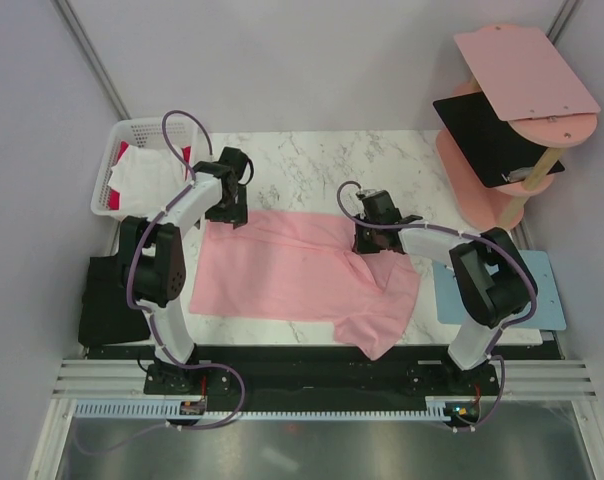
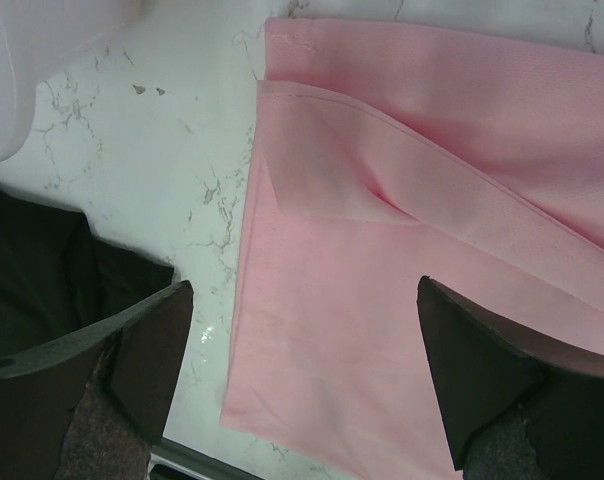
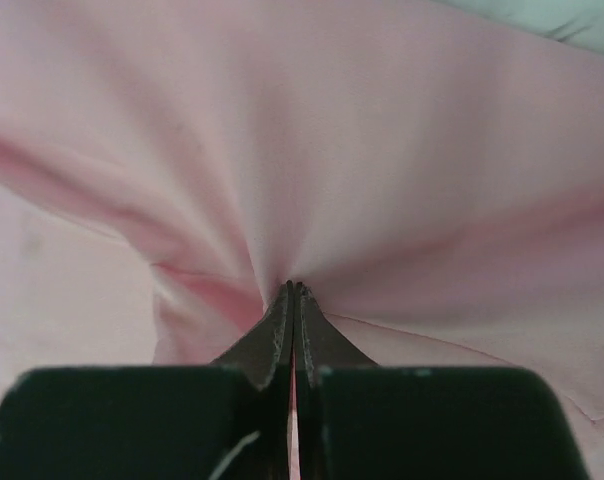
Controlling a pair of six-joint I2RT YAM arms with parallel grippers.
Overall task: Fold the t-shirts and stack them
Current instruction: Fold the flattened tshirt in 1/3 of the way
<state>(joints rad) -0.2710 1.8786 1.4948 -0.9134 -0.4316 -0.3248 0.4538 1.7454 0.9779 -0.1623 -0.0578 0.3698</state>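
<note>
Marble tabletop (image 1: 302, 160) under pink t-shirt (image 1: 282, 270); pale grey walls (image 1: 282, 60)

You get bright, even light from above in the overhead view; the arms (image 1: 187, 205) throw only soft, short shadows on the table (image 1: 312, 160). In the left wrist view a small glare spot sits on the table near the fingers (image 2: 147, 350), which look a little blurred. In the right wrist view the pink t-shirt (image 3: 302, 150) is soft and out of focus.
</note>
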